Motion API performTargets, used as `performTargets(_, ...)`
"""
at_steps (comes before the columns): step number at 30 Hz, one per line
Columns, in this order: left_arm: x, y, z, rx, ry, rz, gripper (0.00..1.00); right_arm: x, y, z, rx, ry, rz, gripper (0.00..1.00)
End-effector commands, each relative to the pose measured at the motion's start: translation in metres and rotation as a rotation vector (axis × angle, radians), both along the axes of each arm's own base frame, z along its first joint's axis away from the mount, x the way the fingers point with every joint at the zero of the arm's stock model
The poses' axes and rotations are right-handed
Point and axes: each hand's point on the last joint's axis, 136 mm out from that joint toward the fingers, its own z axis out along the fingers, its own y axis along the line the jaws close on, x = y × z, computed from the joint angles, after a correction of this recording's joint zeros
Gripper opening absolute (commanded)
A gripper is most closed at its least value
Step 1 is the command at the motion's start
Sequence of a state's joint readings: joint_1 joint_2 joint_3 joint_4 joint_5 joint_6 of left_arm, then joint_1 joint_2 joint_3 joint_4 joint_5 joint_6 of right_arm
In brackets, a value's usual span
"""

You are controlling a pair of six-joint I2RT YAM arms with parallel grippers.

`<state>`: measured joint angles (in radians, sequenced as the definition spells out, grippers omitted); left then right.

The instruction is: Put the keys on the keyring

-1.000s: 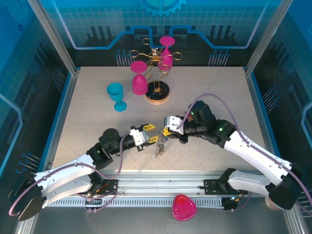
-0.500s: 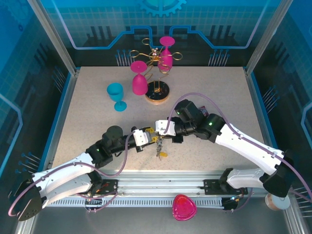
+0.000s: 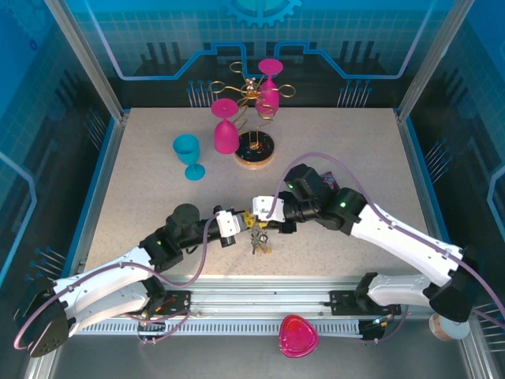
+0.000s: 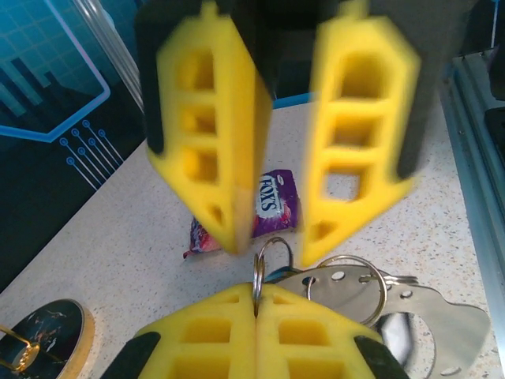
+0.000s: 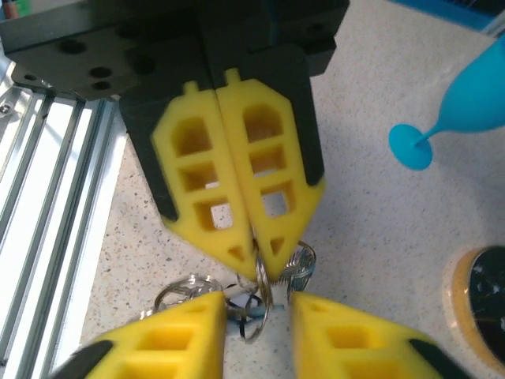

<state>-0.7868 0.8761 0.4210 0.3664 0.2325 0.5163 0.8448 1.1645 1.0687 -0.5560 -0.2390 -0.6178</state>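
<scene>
In the left wrist view my left gripper point(image 4: 256, 296) is shut on a thin silver split ring, the keyring point(image 4: 263, 260), which stands upright out of its yellow fingertips. Silver keys point(image 4: 410, 316) and another ring point(image 4: 347, 284) hang off it to the right, over the table. My right gripper point(image 5: 256, 316) is open. Its yellow fingers sit either side of the keyring point(image 5: 259, 304) without touching it. From above, both grippers point(image 3: 243, 225) point(image 3: 262, 216) meet tip to tip at the table's near middle. The bunch of keys point(image 3: 259, 243) dangles just below them.
A purple snack packet point(image 4: 272, 201) lies on the table beyond the keys. A blue goblet point(image 3: 188, 154) and a gold wire rack with pink glasses on a round wooden base point(image 3: 255, 151) stand further back. A pink object point(image 3: 298, 335) sits beyond the front rail.
My left gripper has closed on the keyring. My right gripper, shut before, has opened and let go. The arms have drawn together and the key bunch now hangs under the left fingertips.
</scene>
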Motion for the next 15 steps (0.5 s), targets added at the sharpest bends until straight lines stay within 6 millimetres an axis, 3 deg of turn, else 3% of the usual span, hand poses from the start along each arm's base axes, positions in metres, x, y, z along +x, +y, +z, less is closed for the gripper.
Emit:
performTargets(1, -0.005, 0.000, 0.021, -0.088, -0.079, -0.031, 0.00, 0.005, -0.010, 0.022, 0.174, 0.027, -0.067, 0.35)
performTargets(6, -0.016, -0.001, 0.026, -0.140, -0.114, -0.080, 0.00, 0.001, -0.020, 0.008, 0.252, 0.084, -0.102, 0.36)
performTargets(15, -0.021, -0.002, 0.024, -0.140, -0.112, -0.106, 0.00, -0.013, -0.006, 0.002, 0.326, 0.176, -0.059, 0.36)
